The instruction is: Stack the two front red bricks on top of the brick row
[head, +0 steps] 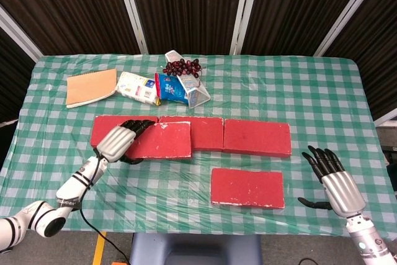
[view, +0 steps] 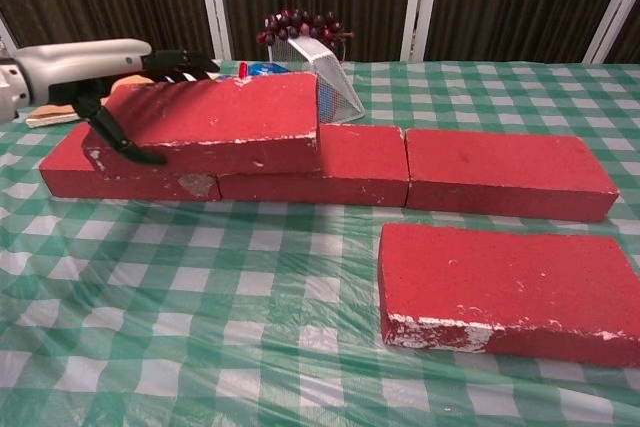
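Your left hand grips the brick by its nine-o'clock end, holding it over the row for stacking, while your right hand waits spread and empty.

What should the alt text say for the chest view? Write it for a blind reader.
The robot's left hand holds a flat red brick above the left end of a three-brick red row. Another red brick lies in front on the green checked tablecloth.
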### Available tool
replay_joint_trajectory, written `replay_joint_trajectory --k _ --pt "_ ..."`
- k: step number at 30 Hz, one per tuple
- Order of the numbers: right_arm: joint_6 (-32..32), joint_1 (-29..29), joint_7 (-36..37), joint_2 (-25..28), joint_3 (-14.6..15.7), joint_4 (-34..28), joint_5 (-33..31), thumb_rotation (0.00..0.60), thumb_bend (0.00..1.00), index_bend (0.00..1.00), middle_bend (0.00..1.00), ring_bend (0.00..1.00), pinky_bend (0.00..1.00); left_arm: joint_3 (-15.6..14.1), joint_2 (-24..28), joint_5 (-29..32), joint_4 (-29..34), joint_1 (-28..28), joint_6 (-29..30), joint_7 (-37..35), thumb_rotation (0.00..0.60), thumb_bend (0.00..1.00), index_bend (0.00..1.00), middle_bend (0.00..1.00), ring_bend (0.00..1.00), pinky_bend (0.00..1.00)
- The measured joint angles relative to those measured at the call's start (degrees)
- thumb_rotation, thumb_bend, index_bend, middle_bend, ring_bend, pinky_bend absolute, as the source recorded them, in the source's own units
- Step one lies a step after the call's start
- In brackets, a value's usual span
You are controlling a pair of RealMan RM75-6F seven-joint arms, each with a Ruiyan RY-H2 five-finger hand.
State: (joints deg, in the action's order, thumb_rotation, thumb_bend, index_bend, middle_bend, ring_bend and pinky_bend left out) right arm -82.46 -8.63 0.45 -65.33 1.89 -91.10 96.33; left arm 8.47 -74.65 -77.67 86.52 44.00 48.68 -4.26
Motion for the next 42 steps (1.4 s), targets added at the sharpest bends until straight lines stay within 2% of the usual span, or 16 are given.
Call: replay_joint_trajectory --k 8,13,30,35,42 --pt "1.13 -0.43 -0.31 -0.22 -0.78 0.13 -1.85 0.523 0.15 0.0 0.0 0.0 0.0 2.66 -3.52 4.03 -9.12 5.83 -7.1 -0.24 0.6 0.26 0.05 0.6 0.56 0.64" --pt "1.35 -0.51 -0.24 -0.21 -1.19 0.17 -2.7 0.523 0.15 0.0 0.0 0.0 0.0 3.35 -4.59 4.69 -12.35 7.76 -9.95 -2.92 0.6 0.26 0.05 0.6 0.56 0.64" --pt "1.93 -0.67 -0.78 -0.36 -1.36 -0.06 -3.39 0.523 0.15 0.0 0.0 0.0 0.0 0.88 -7.17 -1.07 -18.08 9.81 -11.07 -10.63 0.6 0.26 0.05 0.57 0.52 0.59" --pt "2.05 -0.71 -0.97 -0.45 -1.48 -0.05 -3.69 0.523 0.15 0.0 0.0 0.0 0.0 0.36 -7.7 -1.69 -19.2 10.07 -10.76 -11.72 0.6 0.27 0.05 0.54 0.46 0.49" --pt "2.01 -0.69 -1.04 -0.44 -1.56 -0.11 -3.84 0.522 0.15 0.0 0.0 0.0 0.0 -0.18 -8.28 -2.04 -20.44 10.3 -10.57 -12.54 0.6 0.26 0.05 0.42 0.3 0.3"
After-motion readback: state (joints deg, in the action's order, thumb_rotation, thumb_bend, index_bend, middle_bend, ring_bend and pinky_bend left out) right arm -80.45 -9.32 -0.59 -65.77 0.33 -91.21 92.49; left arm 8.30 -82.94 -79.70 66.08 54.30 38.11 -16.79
